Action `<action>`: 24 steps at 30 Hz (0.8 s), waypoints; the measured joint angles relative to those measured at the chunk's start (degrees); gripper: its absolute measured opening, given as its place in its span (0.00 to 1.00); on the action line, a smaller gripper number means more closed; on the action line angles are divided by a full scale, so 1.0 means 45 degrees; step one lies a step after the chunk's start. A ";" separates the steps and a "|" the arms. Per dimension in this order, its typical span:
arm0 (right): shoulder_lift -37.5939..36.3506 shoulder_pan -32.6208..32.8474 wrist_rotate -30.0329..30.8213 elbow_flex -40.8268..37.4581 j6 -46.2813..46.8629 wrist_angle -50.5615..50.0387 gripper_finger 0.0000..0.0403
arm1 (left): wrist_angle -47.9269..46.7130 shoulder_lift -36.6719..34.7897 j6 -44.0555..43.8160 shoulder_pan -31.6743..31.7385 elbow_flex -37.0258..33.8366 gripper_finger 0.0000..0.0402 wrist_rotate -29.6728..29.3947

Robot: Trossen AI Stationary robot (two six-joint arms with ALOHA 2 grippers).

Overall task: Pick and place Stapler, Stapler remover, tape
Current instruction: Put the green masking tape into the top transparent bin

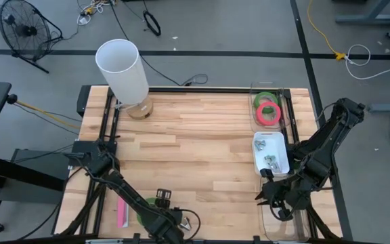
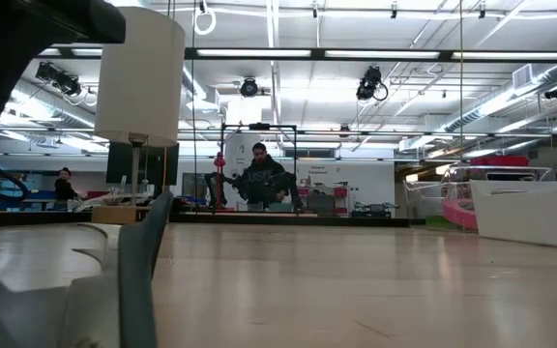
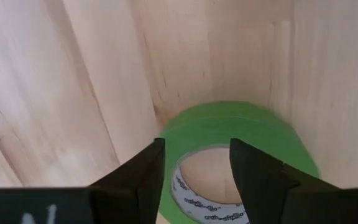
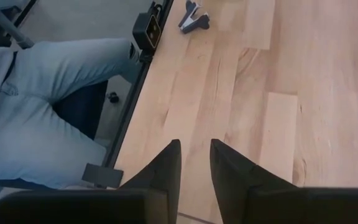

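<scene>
A bright green tape roll [image 1: 162, 197] lies flat on the wooden table near its near edge, and it fills the left wrist view [image 3: 241, 140]. My left gripper [image 3: 196, 155] is open right over it. One finger stands at the roll's outer rim and the other over its ring. A second green roll [image 1: 265, 99] and a red-pink roll [image 1: 268, 114] lie in a clear bin at the far right. A pink stapler [image 1: 122, 211] lies near the near left edge. A staple remover [image 4: 194, 18] lies by the table's edge. My right gripper [image 4: 195, 158] hangs over bare wood with a narrow gap, empty. My left gripper comes at the green roll from above, slanting, with its fingers [image 3: 151, 171] spread over the near part of the ring [image 3: 185, 134]. I cannot tell whether they touch it. The roll lies flat on the table.
A white tray [image 1: 281, 163] holding several metal staple removers and a clear bin [image 1: 296, 227] stand at the right edge. A tall white lamp [image 1: 122, 71] stands at the far left. A person's legs [image 4: 36, 106] show beside the table's edge.
</scene>
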 joint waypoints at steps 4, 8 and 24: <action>0.0000 0.0000 0.0003 0.0000 -0.0003 0.0140 0.22 | 0.0019 0.0000 0.1683 -0.0113 -0.0146 0.48 0.0106; 0.0000 0.0000 0.0000 0.0000 -0.0004 0.0156 0.22 | -0.0026 0.0000 0.2599 -0.0170 -0.0758 0.49 0.0246; 0.0000 0.0000 0.0003 0.0000 -0.0114 0.0234 0.22 | -0.0274 0.0005 0.3259 0.0049 -0.1764 0.49 -0.1144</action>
